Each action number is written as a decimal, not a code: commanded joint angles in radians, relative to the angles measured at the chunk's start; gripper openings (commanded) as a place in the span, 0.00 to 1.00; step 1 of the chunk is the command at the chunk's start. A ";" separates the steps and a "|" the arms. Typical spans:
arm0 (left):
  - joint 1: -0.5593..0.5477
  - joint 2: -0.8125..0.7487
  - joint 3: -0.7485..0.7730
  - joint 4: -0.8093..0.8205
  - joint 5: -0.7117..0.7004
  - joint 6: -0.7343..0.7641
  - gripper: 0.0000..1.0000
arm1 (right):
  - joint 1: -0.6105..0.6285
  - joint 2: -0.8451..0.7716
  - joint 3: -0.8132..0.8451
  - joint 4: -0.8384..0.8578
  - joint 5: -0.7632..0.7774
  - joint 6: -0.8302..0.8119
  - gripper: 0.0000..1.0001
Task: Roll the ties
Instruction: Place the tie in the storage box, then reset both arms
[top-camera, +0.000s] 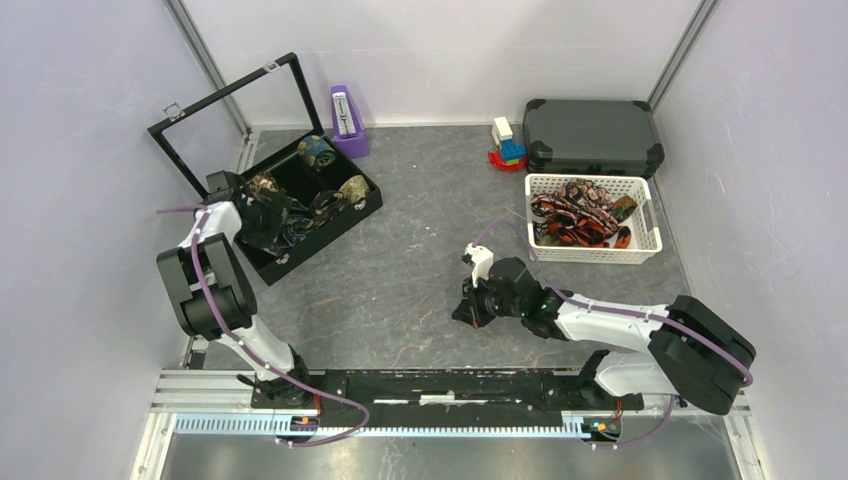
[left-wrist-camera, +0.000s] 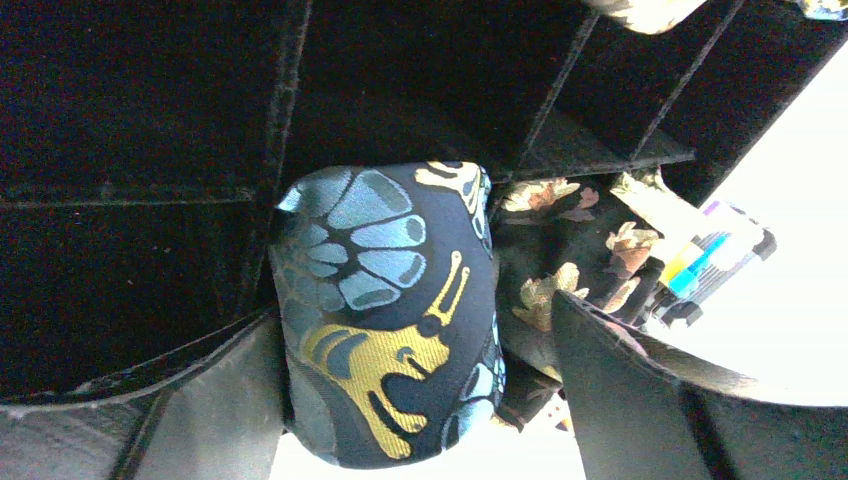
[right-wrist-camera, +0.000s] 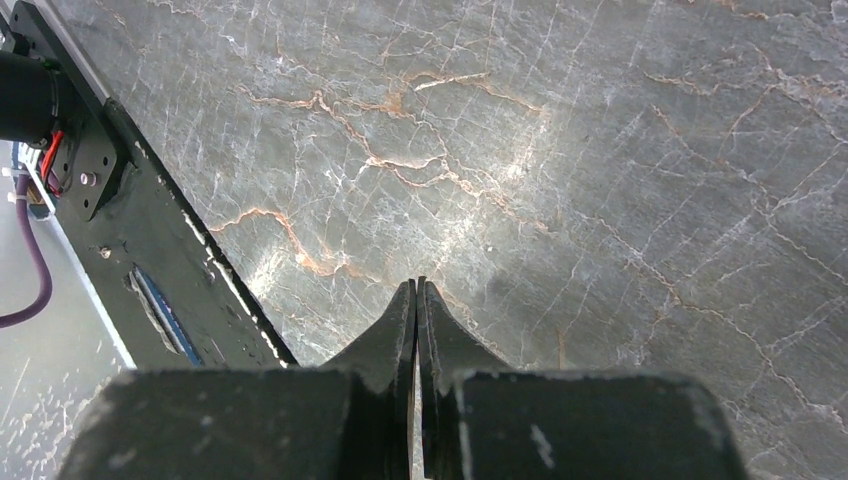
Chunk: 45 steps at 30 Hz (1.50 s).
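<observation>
A rolled navy tie (left-wrist-camera: 385, 310) with blue and gold paisley sits in a compartment of the black box (top-camera: 365, 205). My left gripper (left-wrist-camera: 420, 400) stands open around it. The left finger (left-wrist-camera: 220, 400) touches the roll, while the right finger (left-wrist-camera: 620, 400) is a little apart from it. A dark floral tie (left-wrist-camera: 560, 250) lies just beside the roll. In the top view my left gripper (top-camera: 268, 222) is inside the box near other coiled ties (top-camera: 353, 187). Loose red-orange and brown ties (top-camera: 575, 215) fill the white basket (top-camera: 645, 215). My right gripper (right-wrist-camera: 418, 285) is shut and holds nothing, low over the table centre (top-camera: 465, 308).
The box's glass lid (top-camera: 235, 110) stands open at the back left. A purple object (top-camera: 347, 120) is behind the box. Toy blocks (top-camera: 507, 145) and a grey case (top-camera: 592, 135) sit at the back right. The black base rail (right-wrist-camera: 170, 280) runs close to the right gripper.
</observation>
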 joint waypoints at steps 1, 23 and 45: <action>0.004 -0.033 -0.013 -0.200 -0.045 0.056 1.00 | -0.004 -0.027 -0.008 0.033 -0.003 0.006 0.03; -0.004 -0.440 0.113 -0.366 -0.444 0.160 1.00 | -0.006 -0.127 0.032 -0.021 0.041 -0.074 0.13; -0.138 -1.048 -0.101 -0.411 -0.380 0.345 1.00 | -0.006 -0.359 0.194 -0.051 0.205 -0.253 0.98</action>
